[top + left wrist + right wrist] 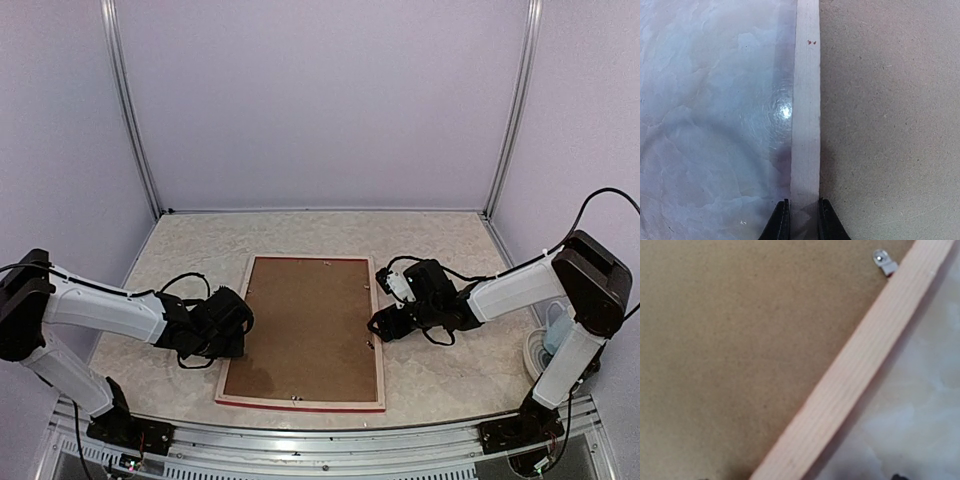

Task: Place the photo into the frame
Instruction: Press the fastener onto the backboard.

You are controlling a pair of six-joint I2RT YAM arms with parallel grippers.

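My left pincer (804, 204) is narrow, its pads pinching the pale 9 o'clock rail of the frame (300, 403). The frame lies face down mid-surface (450, 250), with the brown backing board (305, 325) filling it. My right pincer (384, 322) gapes wide and holds nothing, just over the 3 o'clock rail. The photo is out of sight, and I can't tell whether it lies under the board. The risk, I judge, is that so thin a bite on one rail slips or twists the frame if I lift, tipping the board loose.
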